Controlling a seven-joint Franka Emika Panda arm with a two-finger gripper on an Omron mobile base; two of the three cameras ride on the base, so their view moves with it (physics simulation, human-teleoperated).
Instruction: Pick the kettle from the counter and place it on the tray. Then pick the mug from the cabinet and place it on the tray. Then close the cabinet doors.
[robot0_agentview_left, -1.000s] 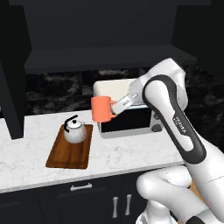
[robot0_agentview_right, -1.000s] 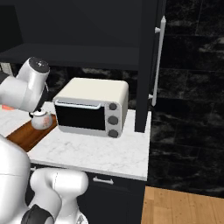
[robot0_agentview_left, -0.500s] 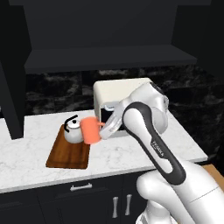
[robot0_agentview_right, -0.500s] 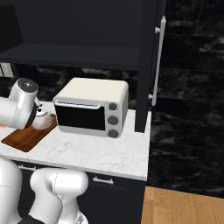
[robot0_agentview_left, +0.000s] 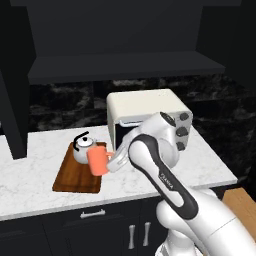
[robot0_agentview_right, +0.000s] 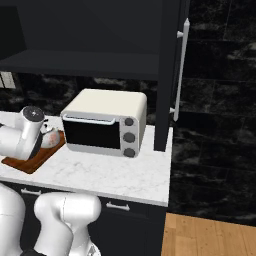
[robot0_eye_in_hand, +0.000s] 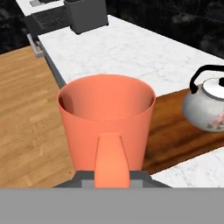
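Table (robot0_agentview_left: 35, 172): white marble-look top.
Tray (robot0_agentview_left: 70, 177): flat on the table, left of the toaster oven (robot0_agentview_left: 145, 112).
Kettle (robot0_agentview_left: 82, 150): upright on the tray's far end.

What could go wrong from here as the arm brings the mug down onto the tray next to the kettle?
1. The mug, held by its handle in the end effector, hangs right beside the kettle; it could knock it on the way down.
2. It sits over the tray's right edge, so it might land half off the board.
3. The cabinet door is not yet shut.
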